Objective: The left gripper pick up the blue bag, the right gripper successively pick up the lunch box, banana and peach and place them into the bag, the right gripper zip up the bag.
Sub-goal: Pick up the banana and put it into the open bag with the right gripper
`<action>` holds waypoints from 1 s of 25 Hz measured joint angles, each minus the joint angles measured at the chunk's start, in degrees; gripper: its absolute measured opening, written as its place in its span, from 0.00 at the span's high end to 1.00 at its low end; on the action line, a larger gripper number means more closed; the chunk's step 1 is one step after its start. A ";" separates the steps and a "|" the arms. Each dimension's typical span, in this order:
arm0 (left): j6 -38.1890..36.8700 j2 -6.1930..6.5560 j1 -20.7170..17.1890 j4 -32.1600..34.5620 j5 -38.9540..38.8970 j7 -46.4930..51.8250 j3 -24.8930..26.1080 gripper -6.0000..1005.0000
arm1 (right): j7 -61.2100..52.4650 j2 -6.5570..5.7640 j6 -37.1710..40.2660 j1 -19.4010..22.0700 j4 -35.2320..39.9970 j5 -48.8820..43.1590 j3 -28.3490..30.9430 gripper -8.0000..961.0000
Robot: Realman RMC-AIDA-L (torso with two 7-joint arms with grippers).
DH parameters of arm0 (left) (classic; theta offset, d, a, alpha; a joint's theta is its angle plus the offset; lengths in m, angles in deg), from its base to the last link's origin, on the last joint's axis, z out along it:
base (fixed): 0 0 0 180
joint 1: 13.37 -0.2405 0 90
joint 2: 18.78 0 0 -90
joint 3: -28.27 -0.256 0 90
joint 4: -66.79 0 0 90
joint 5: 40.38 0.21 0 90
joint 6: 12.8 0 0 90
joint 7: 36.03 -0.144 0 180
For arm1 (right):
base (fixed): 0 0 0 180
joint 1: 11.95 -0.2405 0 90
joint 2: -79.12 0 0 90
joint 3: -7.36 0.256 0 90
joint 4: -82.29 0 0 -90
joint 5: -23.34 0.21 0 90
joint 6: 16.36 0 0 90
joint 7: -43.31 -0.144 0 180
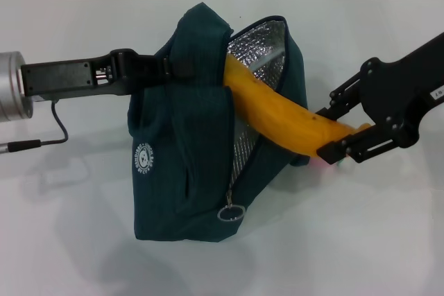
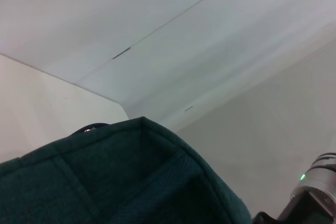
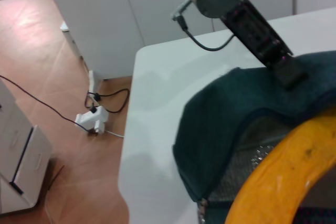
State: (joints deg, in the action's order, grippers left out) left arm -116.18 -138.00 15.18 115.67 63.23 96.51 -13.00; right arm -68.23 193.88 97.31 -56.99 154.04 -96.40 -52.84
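Note:
The dark blue bag (image 1: 180, 164) stands on the white table (image 1: 69, 240), its top open and its silver lining (image 1: 260, 57) showing. My left gripper (image 1: 173, 67) is shut on the bag's top edge and holds it up. My right gripper (image 1: 343, 142) is shut on the lower end of the yellow banana (image 1: 277, 112). The banana's upper end pokes into the bag's opening. A bit of pink, perhaps the peach (image 1: 326, 163), shows just under the right gripper. The lunch box is hidden. The bag (image 3: 231, 124) and banana (image 3: 286, 177) also show in the right wrist view.
A metal zip ring (image 1: 231, 213) hangs low on the bag's front. A black cable (image 1: 41, 142) loops in the air beside the left arm. In the right wrist view the table's edge (image 3: 128, 145) drops to a brown floor with a power strip (image 3: 92, 121).

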 joint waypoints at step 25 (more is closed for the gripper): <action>0.01 -0.13 0.81 -0.01 0.01 0.04 -0.03 0.96 | -2.18 0.37 0.17 -5.92 -9.20 0.77 -2.81 0.52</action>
State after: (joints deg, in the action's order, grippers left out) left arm -116.17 -138.13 15.99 115.66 63.24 96.54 -13.04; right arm -70.41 194.25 97.48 -62.91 144.83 -95.63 -55.64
